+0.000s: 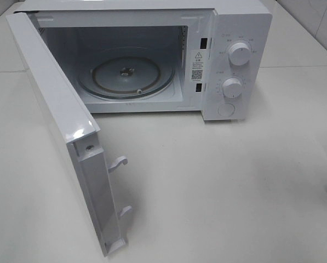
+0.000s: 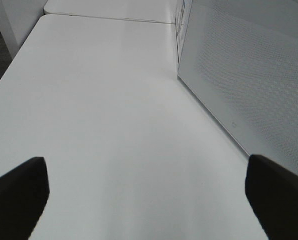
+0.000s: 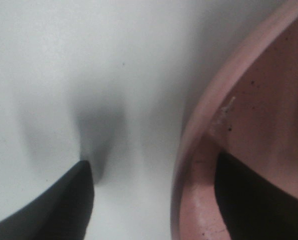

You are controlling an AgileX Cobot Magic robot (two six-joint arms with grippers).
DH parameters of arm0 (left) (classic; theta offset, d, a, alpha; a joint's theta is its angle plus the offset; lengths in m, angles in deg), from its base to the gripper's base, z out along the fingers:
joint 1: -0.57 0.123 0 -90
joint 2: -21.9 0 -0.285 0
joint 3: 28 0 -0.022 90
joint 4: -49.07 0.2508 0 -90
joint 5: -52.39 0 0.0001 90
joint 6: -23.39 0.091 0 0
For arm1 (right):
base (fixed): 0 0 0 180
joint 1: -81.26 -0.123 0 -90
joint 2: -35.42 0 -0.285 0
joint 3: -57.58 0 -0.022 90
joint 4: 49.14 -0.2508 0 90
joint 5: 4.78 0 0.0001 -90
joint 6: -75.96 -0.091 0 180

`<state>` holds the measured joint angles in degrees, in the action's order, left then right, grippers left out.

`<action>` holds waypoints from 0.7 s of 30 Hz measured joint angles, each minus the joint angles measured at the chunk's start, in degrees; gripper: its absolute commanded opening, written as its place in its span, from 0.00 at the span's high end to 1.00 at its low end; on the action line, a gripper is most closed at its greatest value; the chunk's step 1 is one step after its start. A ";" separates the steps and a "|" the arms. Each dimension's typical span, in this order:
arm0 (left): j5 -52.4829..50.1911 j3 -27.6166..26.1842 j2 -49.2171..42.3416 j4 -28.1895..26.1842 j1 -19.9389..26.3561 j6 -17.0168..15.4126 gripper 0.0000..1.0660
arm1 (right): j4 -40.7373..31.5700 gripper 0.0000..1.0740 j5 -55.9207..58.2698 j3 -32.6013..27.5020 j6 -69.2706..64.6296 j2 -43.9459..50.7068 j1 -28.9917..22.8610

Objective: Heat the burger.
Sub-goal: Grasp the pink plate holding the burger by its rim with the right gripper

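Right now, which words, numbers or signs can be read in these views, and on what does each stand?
No words are readable.
The white sticker on the white microwave oven's frame: warning triangle and square code visible, print too small.
Marks around the upper white round knob and the lower white round knob: too small.

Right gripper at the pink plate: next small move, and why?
Probably close the right gripper on the round pink plate at its rim: one finger sits over the white table outside it, the other inside, with a gap at the outer finger. The white microwave stands open, its glass turntable empty.
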<state>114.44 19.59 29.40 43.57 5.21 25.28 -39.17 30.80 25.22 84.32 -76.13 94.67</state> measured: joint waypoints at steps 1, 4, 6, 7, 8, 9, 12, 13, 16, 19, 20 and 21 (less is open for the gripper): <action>0.00 0.00 0.00 0.00 0.00 0.00 0.05 | 0.23 0.68 0.46 0.11 0.40 0.00 0.00; 0.00 0.00 0.00 0.00 0.00 0.00 0.05 | 0.57 0.90 1.03 0.11 0.46 0.00 0.00; 0.00 0.00 0.00 0.00 0.00 0.00 0.05 | 0.63 1.00 1.55 0.11 0.29 0.11 0.00; 0.00 0.00 0.00 0.00 0.00 0.00 0.05 | 0.57 1.00 2.01 0.29 -0.23 0.17 0.00; 0.00 0.00 0.00 0.00 0.00 0.00 0.05 | 0.57 1.00 2.01 0.29 -0.23 0.17 0.00; 0.00 0.00 0.00 0.00 0.00 0.00 0.05 | 0.57 1.00 2.46 0.34 -0.92 0.57 0.00; 0.00 0.00 0.00 0.00 0.00 0.00 0.05 | 0.63 1.00 2.64 0.46 -1.20 0.57 0.00; 0.00 0.00 0.00 0.00 0.00 0.00 0.05 | 0.63 1.00 2.64 0.46 -1.20 0.57 0.00; 0.00 0.00 0.00 0.00 0.00 0.00 0.05 | 0.69 1.00 2.64 0.46 -2.06 0.57 0.00; 0.00 0.00 0.00 0.00 0.00 0.00 0.05 | 0.86 1.00 2.75 0.52 -3.95 0.57 0.00; 0.00 0.00 0.00 0.00 0.00 0.00 0.05 | 0.97 1.00 2.75 0.52 -4.64 0.57 0.00; 0.00 0.00 0.00 0.00 0.00 0.00 0.05 | 0.97 1.00 2.75 0.52 -4.64 0.57 0.00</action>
<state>114.44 19.59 29.40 43.57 5.21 25.28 -38.19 33.55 25.74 79.68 -75.56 94.67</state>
